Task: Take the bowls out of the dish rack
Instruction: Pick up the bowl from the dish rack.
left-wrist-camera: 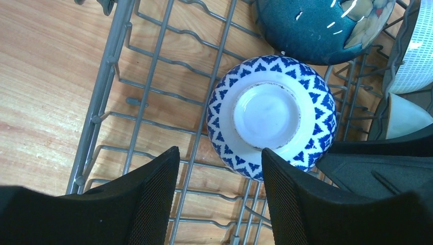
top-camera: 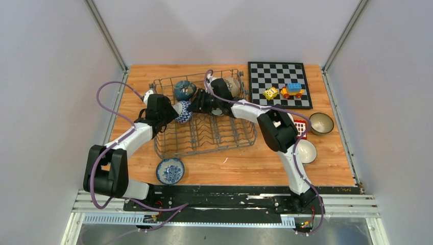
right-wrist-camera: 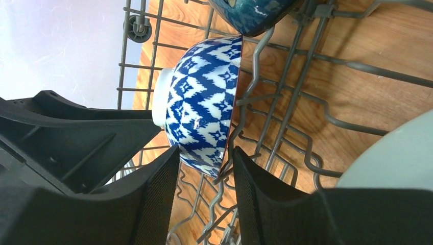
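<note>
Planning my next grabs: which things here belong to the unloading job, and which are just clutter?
Job: dish rack; patterned bowl, teal bowl, beige bowl in it; blue dish, white bowl, brown bowl already out.
Clutter: chessboard, toy blocks, red-and-white block.

- Robotics lab test cell: plain white panels (top-camera: 51, 76) on aluminium posts (top-camera: 105, 33) enclose a wooden tabletop (top-camera: 327, 163).
- Its left arm (top-camera: 130, 138) and right arm (top-camera: 278, 132) bolted to a black rail (top-camera: 224, 193) on metal framing (top-camera: 357, 204), lower frame.

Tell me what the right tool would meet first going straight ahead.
The blue-and-white bowl standing on edge in the dish rack: its rim sits between the right tool's open fingers, though contact is unclear.
</note>
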{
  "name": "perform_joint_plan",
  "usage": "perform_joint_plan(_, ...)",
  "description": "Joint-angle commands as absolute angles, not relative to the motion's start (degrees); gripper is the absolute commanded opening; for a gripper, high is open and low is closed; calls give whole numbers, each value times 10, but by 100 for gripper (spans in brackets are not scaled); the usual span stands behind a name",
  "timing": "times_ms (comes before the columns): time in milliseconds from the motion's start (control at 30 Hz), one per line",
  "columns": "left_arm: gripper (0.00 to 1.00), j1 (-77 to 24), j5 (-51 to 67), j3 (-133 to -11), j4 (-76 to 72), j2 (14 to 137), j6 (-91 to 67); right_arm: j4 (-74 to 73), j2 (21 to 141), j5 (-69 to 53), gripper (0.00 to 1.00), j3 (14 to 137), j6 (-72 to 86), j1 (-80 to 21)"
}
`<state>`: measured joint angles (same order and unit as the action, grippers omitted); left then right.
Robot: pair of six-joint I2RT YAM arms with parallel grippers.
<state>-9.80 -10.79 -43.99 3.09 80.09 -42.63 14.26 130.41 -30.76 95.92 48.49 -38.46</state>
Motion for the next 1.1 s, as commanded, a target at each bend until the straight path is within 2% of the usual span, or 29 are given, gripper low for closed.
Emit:
perform_joint_plan(0, 62, -91, -125, -430, 24, 798, -426, 164, 1267, -317, 49, 940, 489, -407)
perform_joint_plan(133, 62, -92, -125, -430, 25, 796, -426, 157, 1255, -306, 56, 935, 480, -408)
perform_joint_plan(433, 62, -91, -125, -428, 28, 790, -424, 185, 1241, -302, 55, 919, 486, -409)
perform_joint_plan(933, 61, -91, -119, -427, 26, 796, -424, 208, 1290, -334, 53, 956, 552, -409)
perform_joint_plan(1067, 61, -91, -127, -429, 33, 787, -418, 212, 1265, -311, 61, 918, 545, -407)
